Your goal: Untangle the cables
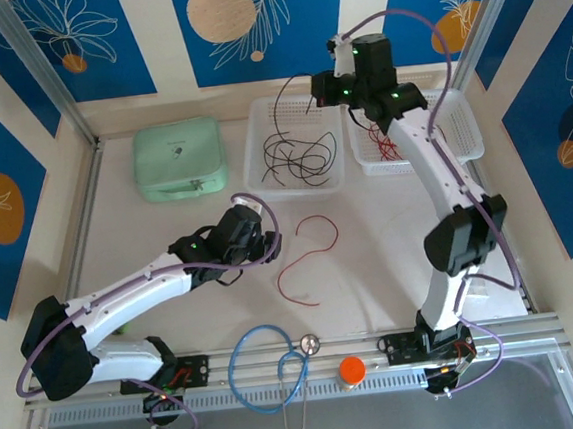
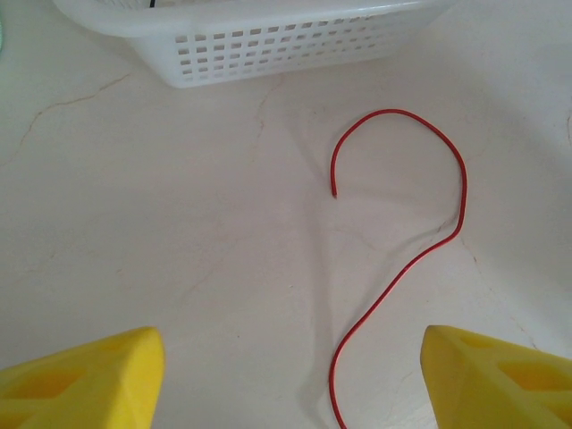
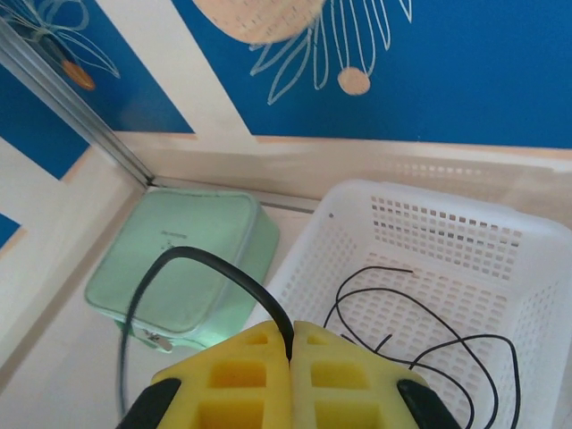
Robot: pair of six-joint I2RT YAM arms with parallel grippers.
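wrist view reveals right hand [image 3: 292,338] pinching a black cable [image 3: 228,265]; left hand [image 2: 293,380] spread wide (empty) by red cable [image 2: 464,197]

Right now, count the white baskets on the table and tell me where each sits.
2. The first basket stands at the far middle of the table, holding black cables. The second basket stands just right of it, partly behind the right arm, holding red cables. None looks hidden.
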